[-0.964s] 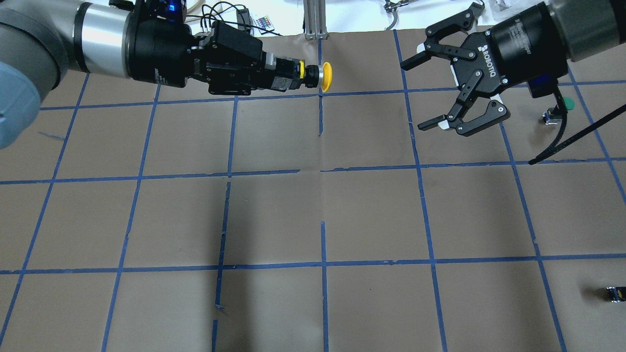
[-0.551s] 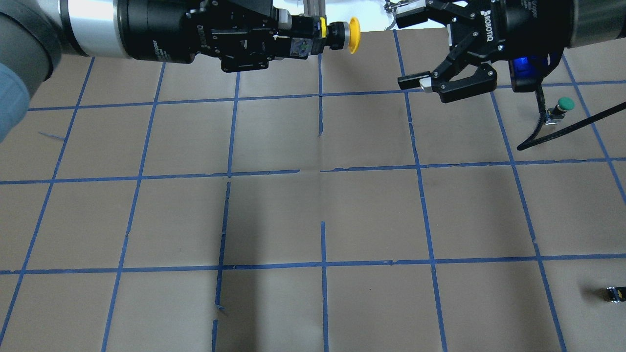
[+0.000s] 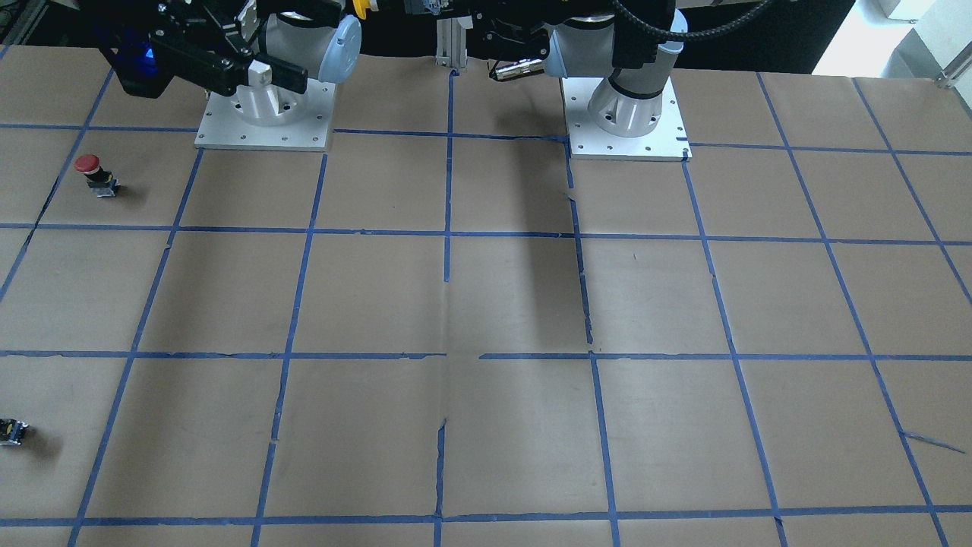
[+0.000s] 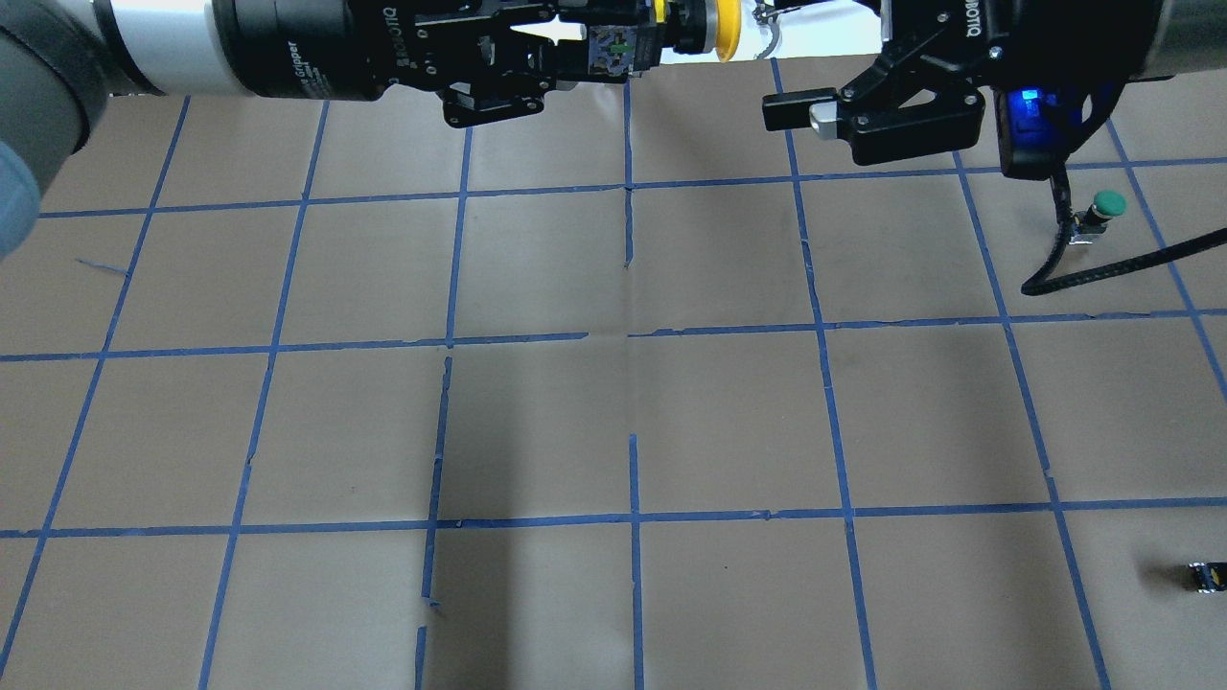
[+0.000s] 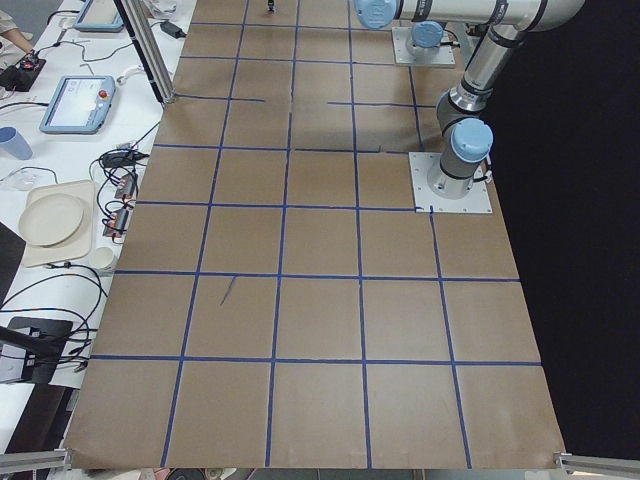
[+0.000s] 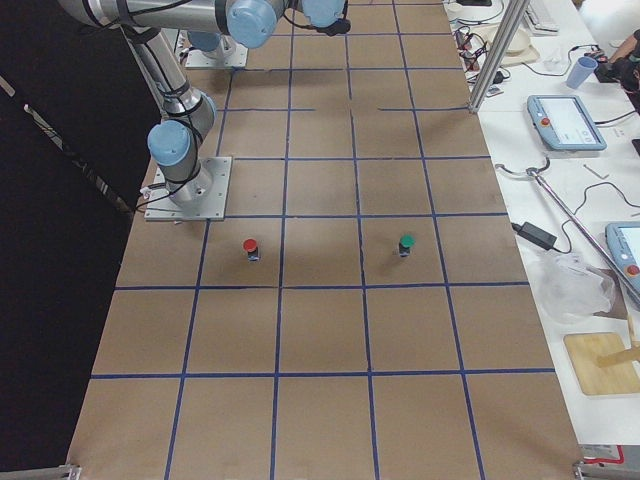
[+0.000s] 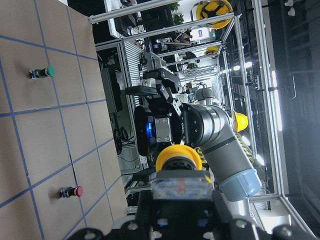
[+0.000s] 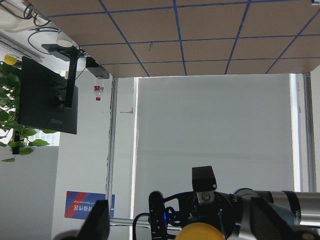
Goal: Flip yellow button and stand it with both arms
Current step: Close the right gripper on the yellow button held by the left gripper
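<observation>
My left gripper is shut on the black-and-metal body of the yellow button. It holds the button high in the air, lying sideways, with the cap toward my right gripper. The right gripper is open and empty, a short gap to the right of the cap; its lower finger shows, its upper one is cut off by the frame edge. In the left wrist view the cap faces the right arm. In the right wrist view the cap sits low between my blurred open fingers.
A green-capped button stands on the brown gridded table under the right wrist's cable. A red-capped button stands near the right arm's base. Its small black body shows at the right edge of the overhead view, the cap cut off by the frame.
Both grippers have risen toward the top of the overhead view. The left one carried the yellow button rightward. The right one swung round and came nearer, so the gap to the cap has shrunk.
</observation>
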`<act>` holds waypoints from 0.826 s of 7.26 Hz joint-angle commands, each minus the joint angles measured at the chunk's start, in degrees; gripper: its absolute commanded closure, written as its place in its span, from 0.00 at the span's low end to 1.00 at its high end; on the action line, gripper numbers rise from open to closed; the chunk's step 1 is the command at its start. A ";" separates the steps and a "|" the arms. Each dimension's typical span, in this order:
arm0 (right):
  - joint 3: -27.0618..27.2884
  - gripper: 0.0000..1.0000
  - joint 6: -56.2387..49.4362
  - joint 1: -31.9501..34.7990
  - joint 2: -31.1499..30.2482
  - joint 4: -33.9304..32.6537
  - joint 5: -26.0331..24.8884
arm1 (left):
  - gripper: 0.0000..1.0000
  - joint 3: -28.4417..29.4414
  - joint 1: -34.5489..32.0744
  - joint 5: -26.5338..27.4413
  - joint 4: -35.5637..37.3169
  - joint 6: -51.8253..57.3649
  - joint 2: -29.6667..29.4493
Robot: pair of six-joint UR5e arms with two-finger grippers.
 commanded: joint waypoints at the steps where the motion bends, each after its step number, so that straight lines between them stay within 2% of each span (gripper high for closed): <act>1: -0.21 0.00 2.53 0.43 -2.11 0.79 0.05 | 0.92 -0.25 -0.29 -2.32 0.08 -1.06 -0.06; 6: -0.39 0.01 4.57 1.92 -2.29 -1.57 2.07 | 0.92 -0.69 -0.20 -2.32 0.43 -0.80 0.02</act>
